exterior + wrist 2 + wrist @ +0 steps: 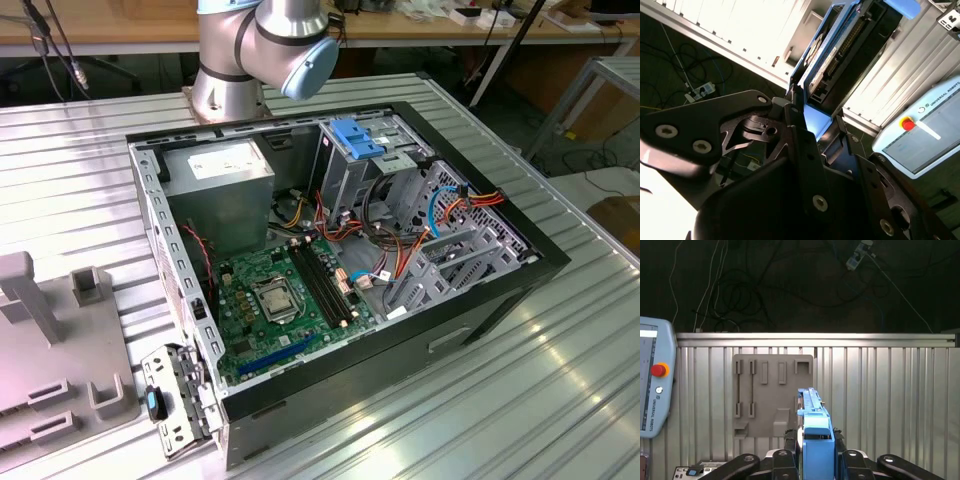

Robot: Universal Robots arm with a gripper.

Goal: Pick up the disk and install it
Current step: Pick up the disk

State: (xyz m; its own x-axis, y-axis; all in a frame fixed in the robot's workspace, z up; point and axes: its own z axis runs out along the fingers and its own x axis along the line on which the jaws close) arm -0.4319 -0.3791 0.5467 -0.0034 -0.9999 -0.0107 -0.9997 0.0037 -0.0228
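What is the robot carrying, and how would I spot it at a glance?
In the first wrist view, start at the ribbed metal table and find the robot's black hand over it. Clamped in it is the disk, a thin slab seen edge-on. Its bright blue rails set it apart from the plain grey holder plate on the table.

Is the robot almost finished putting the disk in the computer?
Picking up looks done: the end effector grips the disk, held up away from the grey holder on the table. Installing is left: the disk is not in the open computer case yet.
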